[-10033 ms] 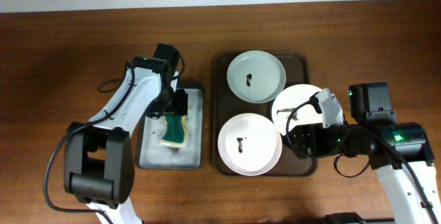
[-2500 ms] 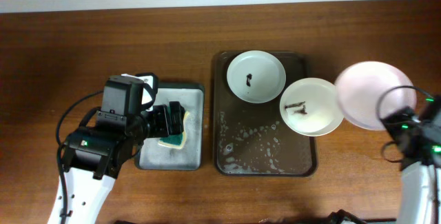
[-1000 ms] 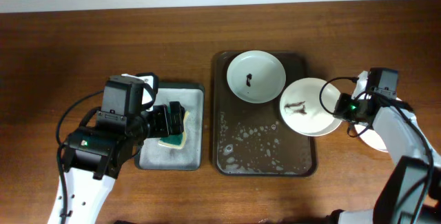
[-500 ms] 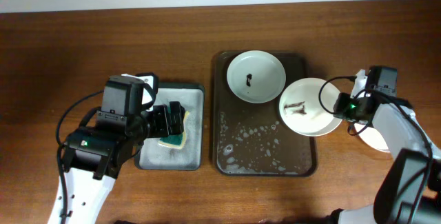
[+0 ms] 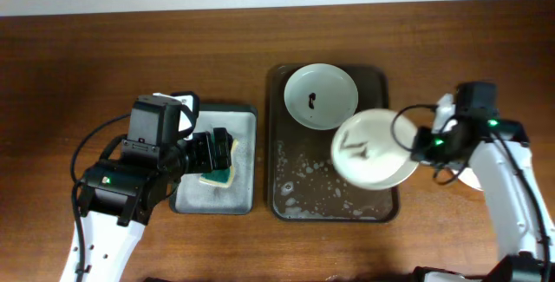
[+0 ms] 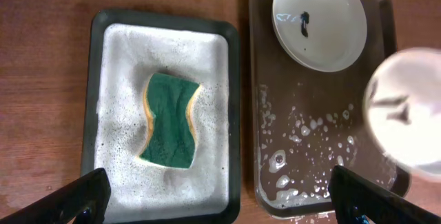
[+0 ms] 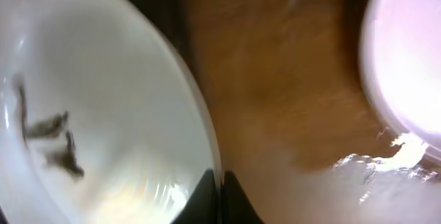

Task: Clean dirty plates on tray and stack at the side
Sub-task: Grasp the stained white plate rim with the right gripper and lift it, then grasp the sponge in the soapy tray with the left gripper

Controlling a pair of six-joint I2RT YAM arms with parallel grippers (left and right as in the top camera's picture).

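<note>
My right gripper (image 5: 422, 143) is shut on the right rim of a white plate (image 5: 371, 147) with dark smears, holding it tilted above the right half of the dark brown tray (image 5: 299, 191). The right wrist view shows the fingers (image 7: 220, 198) pinching that plate's (image 7: 89, 114) edge. A second smeared plate (image 5: 322, 96) lies flat at the tray's back. A clean plate (image 7: 406, 65) rests on the table to the right, mostly hidden under my right arm in the overhead view. My left gripper (image 6: 222, 200) hangs open above the sponge tray, holding nothing.
A green and yellow sponge (image 6: 169, 120) lies in the smaller dark sponge tray (image 6: 234, 114), which is full of grey suds, left of the big tray. Suds and water drops (image 6: 289, 148) cover the big tray's bare front floor.
My right gripper has closed on the smeared plate's rim, lifted it off the tray's right side and carried it left over the tray. The left arm has risen and opened its gripper wider.
</note>
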